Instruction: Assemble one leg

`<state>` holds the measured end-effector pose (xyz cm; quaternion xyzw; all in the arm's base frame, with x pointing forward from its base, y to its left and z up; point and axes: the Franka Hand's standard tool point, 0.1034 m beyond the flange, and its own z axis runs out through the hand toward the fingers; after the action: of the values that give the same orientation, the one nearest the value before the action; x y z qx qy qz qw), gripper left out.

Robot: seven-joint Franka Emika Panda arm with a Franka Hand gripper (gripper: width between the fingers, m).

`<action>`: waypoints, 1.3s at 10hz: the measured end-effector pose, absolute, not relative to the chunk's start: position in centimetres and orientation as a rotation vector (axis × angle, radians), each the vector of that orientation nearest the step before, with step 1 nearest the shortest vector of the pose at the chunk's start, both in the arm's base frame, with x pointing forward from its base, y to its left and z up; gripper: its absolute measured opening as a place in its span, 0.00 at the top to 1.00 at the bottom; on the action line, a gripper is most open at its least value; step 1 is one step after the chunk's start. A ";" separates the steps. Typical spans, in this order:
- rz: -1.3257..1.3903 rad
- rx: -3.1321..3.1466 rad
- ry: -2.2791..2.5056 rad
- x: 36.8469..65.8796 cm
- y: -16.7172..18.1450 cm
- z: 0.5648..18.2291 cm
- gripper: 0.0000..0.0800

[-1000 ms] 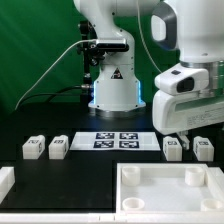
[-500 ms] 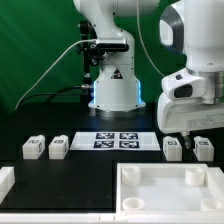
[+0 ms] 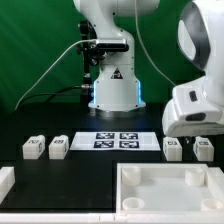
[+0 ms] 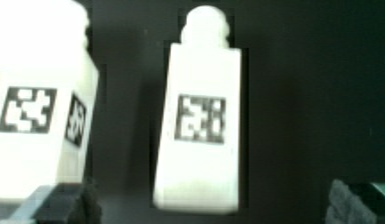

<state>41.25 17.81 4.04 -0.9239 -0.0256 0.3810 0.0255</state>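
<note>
Four small white legs with tags lie on the black table: two at the exterior view's left [image 3: 33, 148] [image 3: 58, 148] and two at its right [image 3: 172, 148] [image 3: 203, 148]. My gripper [image 3: 192, 136] hangs just above the right pair. In the wrist view one leg [image 4: 203, 125] lies lengthwise, centred between my open fingertips [image 4: 56, 205], and I am not touching it. A second leg [image 4: 38, 100] lies beside it. My gripper [image 4: 210, 210] is open and empty.
The large white tray-like piece [image 3: 128, 175] with a raised rim lies at the front. The marker board [image 3: 120, 140] lies between the two pairs of legs. A white block [image 3: 5, 180] sits at the front left edge. The robot base [image 3: 112, 85] stands behind.
The arm's head has swung toward the exterior view's right and lowered, so the gripper now hangs closer over the right pair of legs. The legs have not moved.
</note>
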 end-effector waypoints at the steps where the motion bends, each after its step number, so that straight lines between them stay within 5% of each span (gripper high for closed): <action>1: 1.260 -2.818 -0.089 41.4 18.0 3.6 0.19; 10: 1.268 -2.828 -0.105 38.4 18.5 1.0 0.19; 11: 1.269 -2.828 -0.106 38.4 18.6 1.0 0.36; 12: 1.269 -2.828 -0.106 38.4 18.6 1.0 0.36; 13: 1.269 -2.828 -0.106 38.4 18.6 1.0 0.53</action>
<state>38.37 18.55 0.97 -0.9117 -0.0343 0.4090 0.0203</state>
